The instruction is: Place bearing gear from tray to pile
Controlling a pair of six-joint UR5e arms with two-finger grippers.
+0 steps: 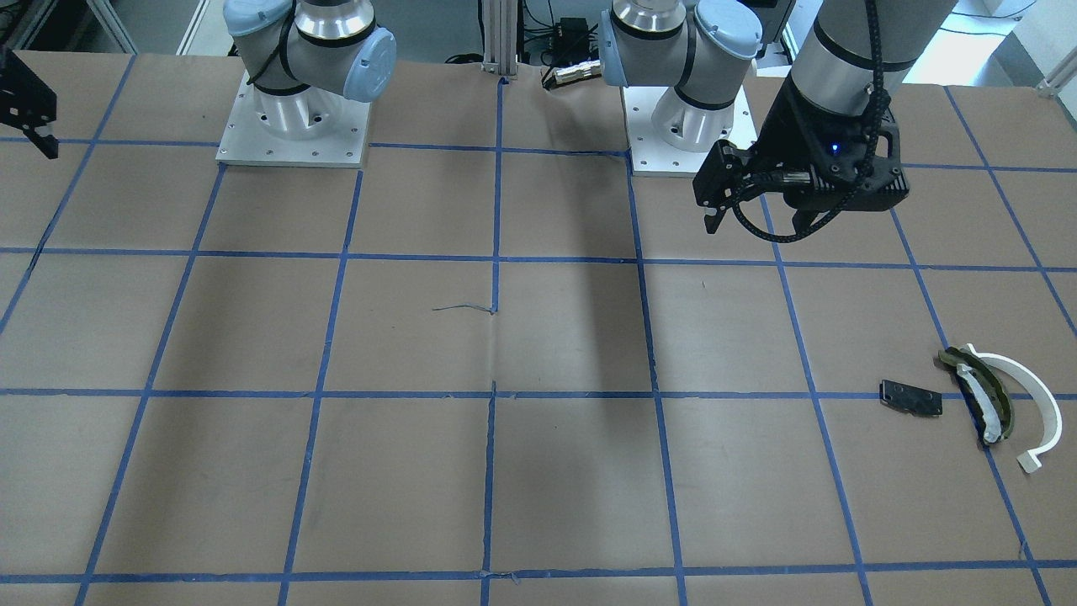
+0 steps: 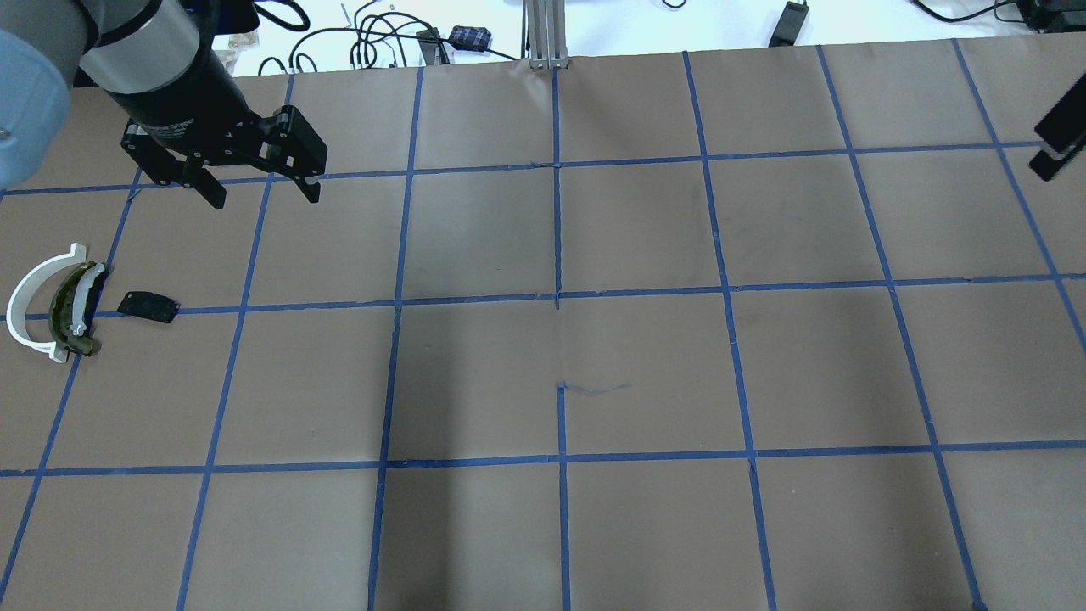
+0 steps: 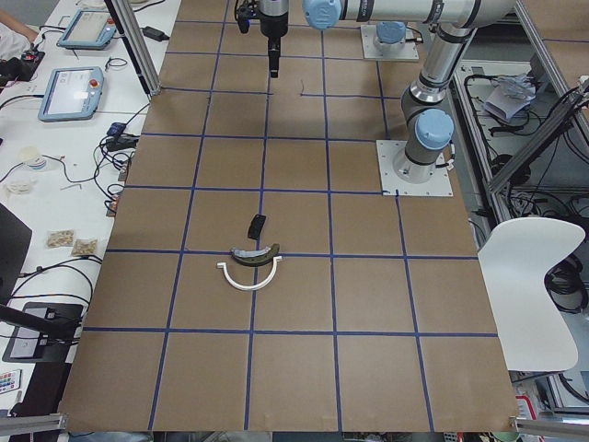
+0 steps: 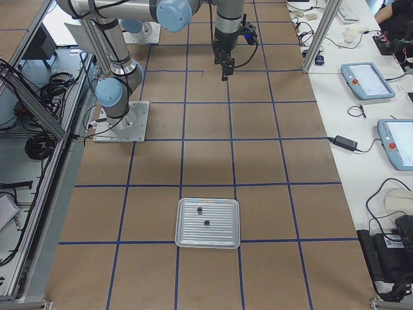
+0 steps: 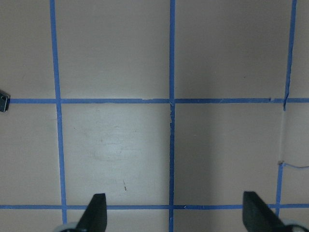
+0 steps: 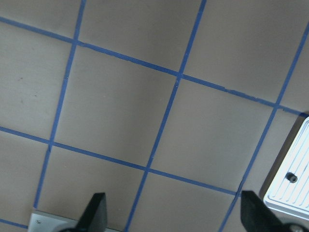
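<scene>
Bearing gears [image 4: 206, 223]: two small dark ones in tray [image 4: 208, 245]. Pile [image 2: 76, 310] far from tray, no gear there. My left hand [image 2: 265, 199], right hand [image 6: 174, 195] both spread wide, empty. No object moved yet, I think.

You'll see the tray [image 4: 219, 234] is ribbed bare metal with a dull sheen. The table cover [image 1: 421, 471] is matt brown paper under blue tape [image 1: 496, 210]. The half-ring [image 1: 1039, 400] is smooth white plastic and the black plate [image 1: 910, 397] is matt.
</scene>
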